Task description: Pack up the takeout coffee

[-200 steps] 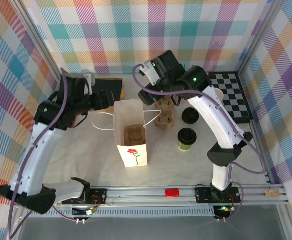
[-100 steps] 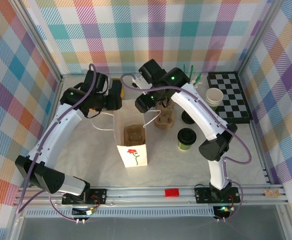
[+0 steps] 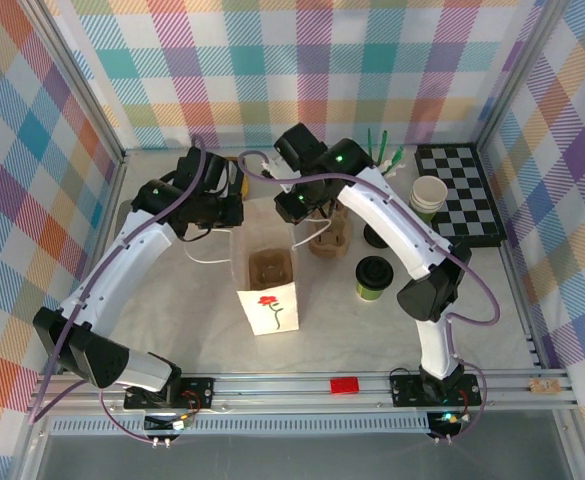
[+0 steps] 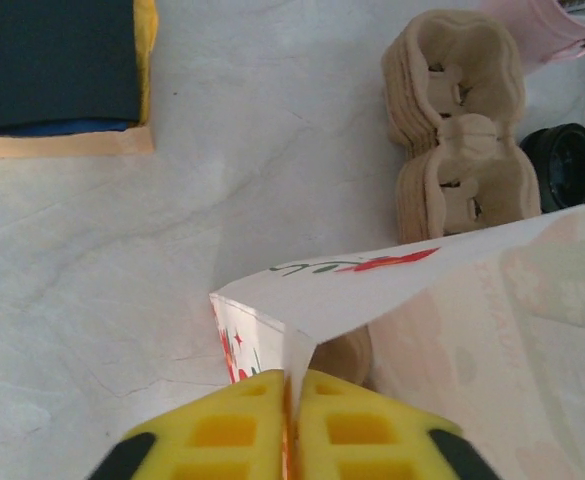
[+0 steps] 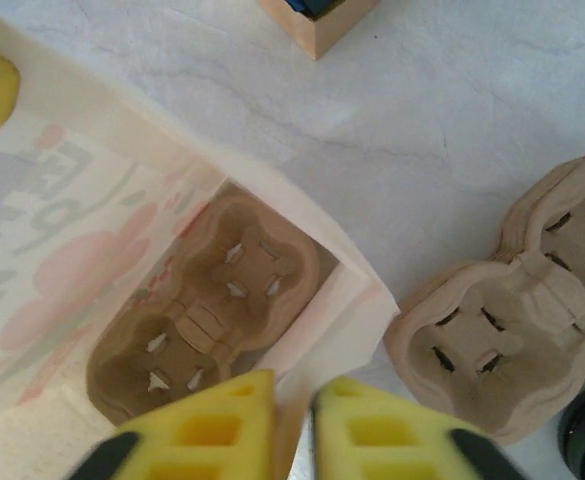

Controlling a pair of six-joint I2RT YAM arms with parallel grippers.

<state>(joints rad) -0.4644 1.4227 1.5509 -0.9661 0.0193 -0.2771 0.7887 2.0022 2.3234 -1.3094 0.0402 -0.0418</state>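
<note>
The takeout coffee (image 3: 374,277), a green cup with a black lid, stands on the table right of the white paper bag (image 3: 269,310). The bag stands upright with a brown cup carrier (image 3: 270,268) inside it. My left gripper (image 3: 234,212) is at the bag's back left corner. In the left wrist view its yellow fingers (image 4: 242,430) are shut on a fold of the bag (image 4: 422,300). My right gripper (image 3: 294,207) is at the back right corner. Its fingers (image 5: 212,430) pinch the bag's rim (image 5: 357,300) above the carrier (image 5: 207,300).
A stack of brown carriers (image 3: 329,236) lies just right of the bag, with a loose black lid (image 3: 379,236) beyond it. A lidless cup (image 3: 430,192) and a chessboard (image 3: 462,190) sit at the back right. A dark box (image 4: 52,60) lies behind the bag.
Both grippers came down onto the bag's back rim and closed on it, left on the left corner, right on the right. The bag's mouth is about as wide as before.
</note>
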